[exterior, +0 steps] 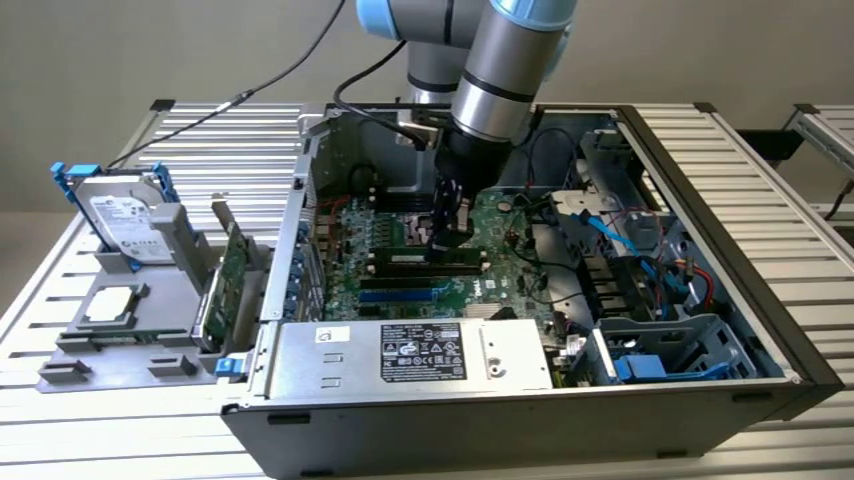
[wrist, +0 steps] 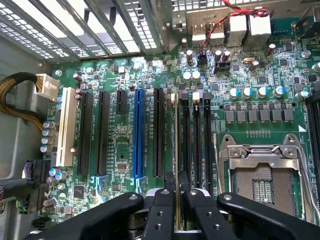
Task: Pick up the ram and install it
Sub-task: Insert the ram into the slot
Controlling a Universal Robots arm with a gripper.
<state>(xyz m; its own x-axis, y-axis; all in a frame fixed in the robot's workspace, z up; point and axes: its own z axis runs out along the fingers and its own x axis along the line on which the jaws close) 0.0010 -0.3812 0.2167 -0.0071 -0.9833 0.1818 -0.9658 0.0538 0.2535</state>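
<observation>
In the exterior view, the grey arm reaches down into the open black-and-silver computer case (exterior: 534, 440). Its dark gripper (exterior: 449, 228) hangs low over the green motherboard (exterior: 400, 240), close above the bank of long black plastic memory slots (exterior: 430, 264). What sits between the fingers is too dark to make out from this side. A bigger green expansion card (exterior: 234, 272) stands outside the case, towards the exterior view's left.

In the wrist view, the black fingers are clamped from both sides on the ram (wrist: 176, 145), a thin green circuit-board stick seen edge-on. It runs straight out ahead of the fingers, so it sits directly in the grasp rather than off to one side. Its long axis lies parallel to the memory slots. It looks lined up over the outermost slot of the bank, the one nearest the long blue expansion slot (wrist: 138, 132) and farthest from the square metal processor socket (wrist: 260, 170). Whether its lower edge already touches that slot or hovers just above it cannot be told from this angle.
</observation>
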